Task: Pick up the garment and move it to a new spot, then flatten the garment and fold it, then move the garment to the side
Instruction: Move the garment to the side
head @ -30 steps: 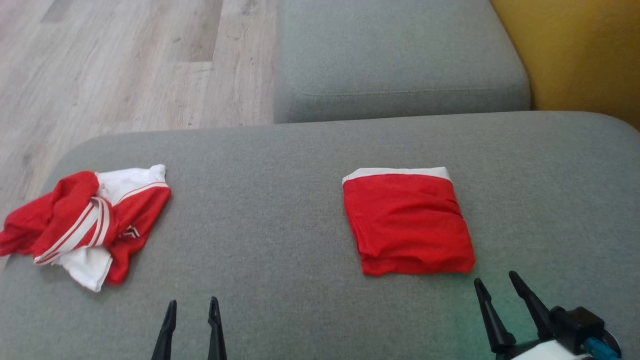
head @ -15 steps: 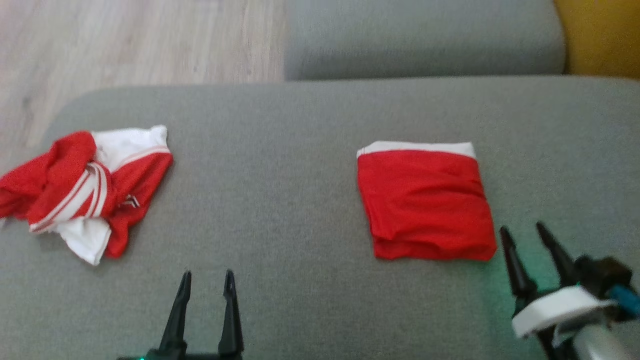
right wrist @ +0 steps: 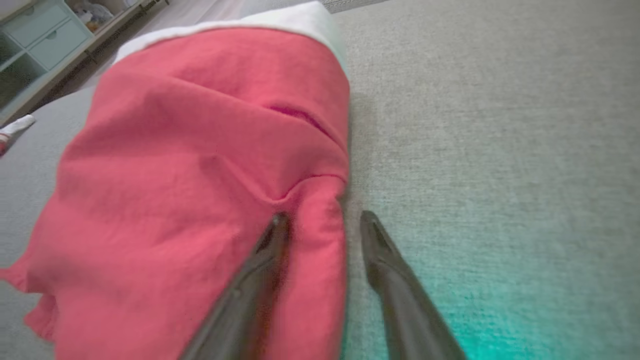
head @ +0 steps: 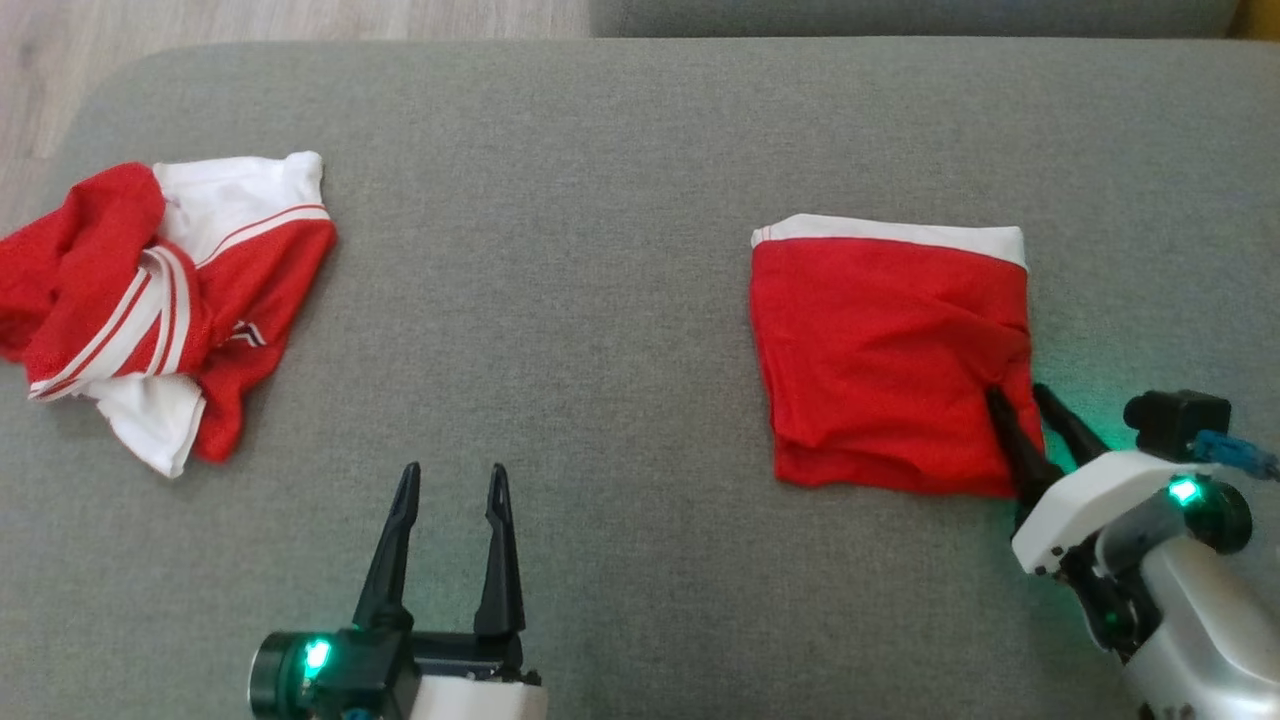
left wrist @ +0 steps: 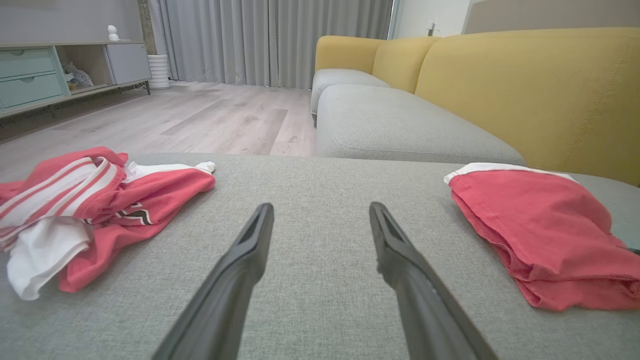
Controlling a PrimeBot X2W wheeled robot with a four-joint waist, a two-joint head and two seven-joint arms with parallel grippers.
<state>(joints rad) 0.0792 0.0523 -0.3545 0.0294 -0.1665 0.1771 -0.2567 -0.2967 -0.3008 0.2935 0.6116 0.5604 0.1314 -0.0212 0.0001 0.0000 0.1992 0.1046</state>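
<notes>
Bare cushion (head: 560, 300) separates crumpled garment (head: 160, 300) from folded garment (head: 880, 350).

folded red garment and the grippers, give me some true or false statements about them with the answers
1. The right gripper straddles the folded red garment's right edge, one finger on the cloth, one beside it. True.
2. The left gripper is shut on cloth. False: it is open over the grey cushion, apart from the crumpled red and white garment.
3. The folded red garment has a white band along its far edge. True.
4. The folded red garment lies on the floor. False: it lies on the grey cushion.
</notes>
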